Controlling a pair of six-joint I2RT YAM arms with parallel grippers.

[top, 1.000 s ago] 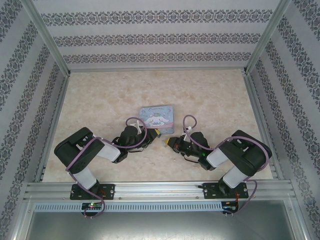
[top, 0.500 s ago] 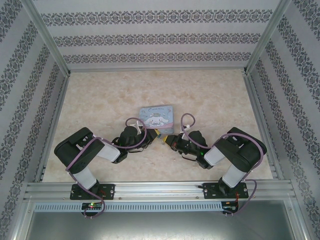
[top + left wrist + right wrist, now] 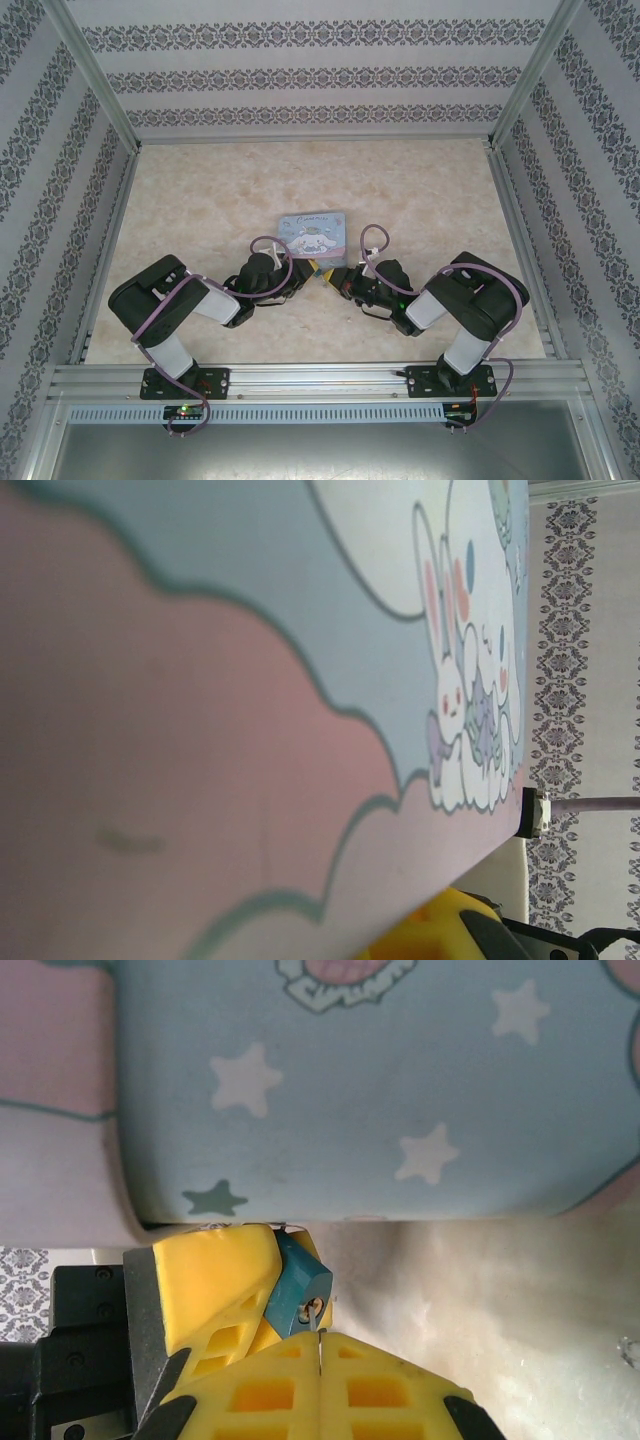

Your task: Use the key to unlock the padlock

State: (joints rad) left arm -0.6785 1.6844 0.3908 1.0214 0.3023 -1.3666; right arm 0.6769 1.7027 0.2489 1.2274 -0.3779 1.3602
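Down at the near edge, both arms are bolted to the aluminium rail [image 3: 320,378]. The left arm [image 3: 170,305] and right arm [image 3: 470,300] are folded low and reach inward, wrists nose to nose over the middle of the counter [image 3: 430,190].

Here's the meeting point, seen from the right wrist camera. The right gripper [image 3: 320,1350] has its yellow jaws pressed tight together, and a thin sliver of the key [image 3: 320,1334] sticks up out of the seam between them. That sliver runs straight to the lower end of the padlock [image 3: 298,1288] and touches it. How far in it sits, I can't tell.

The padlock, tiny and teal-blue, is tilted and clamped in the yellow jaws of the left gripper [image 3: 288,1260]. One jaw is on its left flank, and the other shows behind its upper right corner.

All this sits right up against the near side of the tin [image 3: 313,233]; touching or not, I can't tell. The tin is pale blue with white stars and a cartoon rabbit on the lid, lying flat on the counter. From the left wrist camera the lid sweeps past very close and blurred.

Beyond the tin, the marbled counter runs back to the patterned walls [image 3: 300,80].
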